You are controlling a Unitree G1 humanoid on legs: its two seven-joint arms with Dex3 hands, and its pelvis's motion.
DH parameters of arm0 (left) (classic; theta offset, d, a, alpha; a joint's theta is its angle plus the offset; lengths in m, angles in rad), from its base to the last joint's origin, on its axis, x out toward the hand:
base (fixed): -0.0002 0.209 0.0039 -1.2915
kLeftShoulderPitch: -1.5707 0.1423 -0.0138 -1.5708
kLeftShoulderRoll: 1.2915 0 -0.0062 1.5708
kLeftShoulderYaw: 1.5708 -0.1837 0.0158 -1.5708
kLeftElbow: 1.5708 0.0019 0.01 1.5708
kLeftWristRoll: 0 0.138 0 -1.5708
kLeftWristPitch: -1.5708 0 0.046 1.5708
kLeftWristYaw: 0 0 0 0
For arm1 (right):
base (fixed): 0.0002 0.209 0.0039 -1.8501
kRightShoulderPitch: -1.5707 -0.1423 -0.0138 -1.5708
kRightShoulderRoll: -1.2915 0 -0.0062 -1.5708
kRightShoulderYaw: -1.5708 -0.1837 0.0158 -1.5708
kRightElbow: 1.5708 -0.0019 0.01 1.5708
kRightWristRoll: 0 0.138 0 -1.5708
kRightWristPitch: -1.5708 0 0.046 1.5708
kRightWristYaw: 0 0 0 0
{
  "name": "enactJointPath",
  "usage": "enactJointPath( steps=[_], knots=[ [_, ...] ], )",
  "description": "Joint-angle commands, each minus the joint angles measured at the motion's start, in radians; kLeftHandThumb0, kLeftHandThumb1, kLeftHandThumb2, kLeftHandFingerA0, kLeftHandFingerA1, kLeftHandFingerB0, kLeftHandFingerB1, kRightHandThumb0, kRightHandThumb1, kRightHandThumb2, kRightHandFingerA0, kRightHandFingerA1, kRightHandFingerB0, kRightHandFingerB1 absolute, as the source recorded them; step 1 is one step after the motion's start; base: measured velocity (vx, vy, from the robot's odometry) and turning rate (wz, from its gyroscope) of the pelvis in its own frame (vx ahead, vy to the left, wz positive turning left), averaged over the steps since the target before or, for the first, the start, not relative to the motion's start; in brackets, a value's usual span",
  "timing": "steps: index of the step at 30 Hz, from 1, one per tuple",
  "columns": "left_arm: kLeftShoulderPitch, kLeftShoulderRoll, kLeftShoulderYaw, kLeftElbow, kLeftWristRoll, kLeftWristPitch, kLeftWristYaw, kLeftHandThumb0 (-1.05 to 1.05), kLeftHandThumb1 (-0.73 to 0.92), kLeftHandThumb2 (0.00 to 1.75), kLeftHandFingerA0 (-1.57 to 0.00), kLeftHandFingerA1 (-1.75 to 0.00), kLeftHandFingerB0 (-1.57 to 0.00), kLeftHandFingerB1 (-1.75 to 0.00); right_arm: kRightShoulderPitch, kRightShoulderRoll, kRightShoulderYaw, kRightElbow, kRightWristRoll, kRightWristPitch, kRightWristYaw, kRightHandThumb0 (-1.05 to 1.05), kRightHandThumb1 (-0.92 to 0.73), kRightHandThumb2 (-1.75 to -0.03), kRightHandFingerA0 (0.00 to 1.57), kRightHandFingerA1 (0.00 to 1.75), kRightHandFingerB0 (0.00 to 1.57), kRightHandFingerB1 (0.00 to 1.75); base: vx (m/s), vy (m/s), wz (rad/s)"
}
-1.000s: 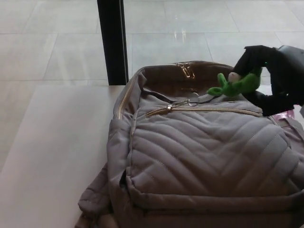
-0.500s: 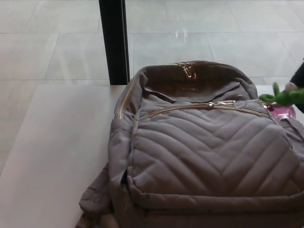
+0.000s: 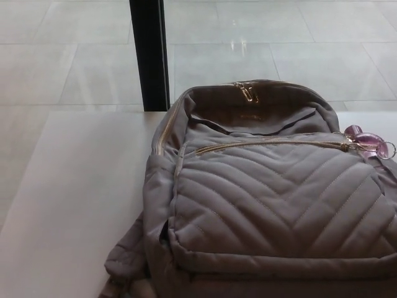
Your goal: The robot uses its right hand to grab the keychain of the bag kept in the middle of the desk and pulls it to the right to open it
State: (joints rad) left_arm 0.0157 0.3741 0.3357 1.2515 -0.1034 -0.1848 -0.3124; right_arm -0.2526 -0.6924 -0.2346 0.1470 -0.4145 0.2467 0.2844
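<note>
- Head view: a grey-brown quilted bag [image 3: 267, 205] lies flat on the pale desk [image 3: 68, 205], filling the centre and right of the picture, its lower part running off the bottom edge.
- The front pocket has chevron stitching, and a gold zipper line [image 3: 267, 144] crosses its upper edge from left to right.
- The zipper's slider [image 3: 345, 146] sits at the far right end of that line, close to the bag's right shoulder.
- Just beside the slider, a metal ring [image 3: 386, 150] and a translucent pink charm [image 3: 363, 138] lie on the bag's right edge; together they are the part of the keychain that shows.
- Whether the pocket below the zipper gapes cannot be told from this angle; only a thin dark seam shows along the line.
- Above the pocket a second opening of the bag shows as a dark slit [image 3: 273, 127], and a gold zipper pull [image 3: 246, 91] rests at the top of the bag.
- A further gold zipper [image 3: 162, 133] runs down the bag's left side.
- Behind the desk stands a black vertical post [image 3: 149, 54] against a pale tiled floor [image 3: 62, 56].
- Neither robot hand shows in this view, so the state of the fingers cannot be told.
</note>
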Motion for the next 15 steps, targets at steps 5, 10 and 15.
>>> enactJointPath(
  steps=[5,10,15],
  knots=[
    [0.01,0.014,0.003,0.003,-0.014,0.011,-0.009,-0.82,0.78,1.18,-0.56,-0.65,-0.42,-0.56,0.055,0.039,-0.063,-0.052,0.172,0.011,0.067,-0.26,-0.77,-0.64,0.85,1.26,0.69,0.54,0.0,0.0,0.0],
    [0.008,0.013,0.011,0.003,-0.021,0.022,-0.016,-0.84,0.79,1.19,-0.56,-0.65,-0.4,-0.55,0.102,-0.008,-0.053,-0.078,0.224,0.012,0.18,-0.81,-0.46,-0.77,0.0,0.03,0.0,0.0,0.0,0.0,0.0],
    [0.008,0.014,0.009,0.0,-0.016,0.021,-0.014,-0.9,0.92,0.8,-0.6,-0.58,-0.46,-0.46,0.12,-0.048,-0.107,-0.01,0.317,-0.015,0.26,-0.82,-0.44,-0.7,0.0,0.0,0.0,0.0,0.0,0.0,0.0]
  ],
)
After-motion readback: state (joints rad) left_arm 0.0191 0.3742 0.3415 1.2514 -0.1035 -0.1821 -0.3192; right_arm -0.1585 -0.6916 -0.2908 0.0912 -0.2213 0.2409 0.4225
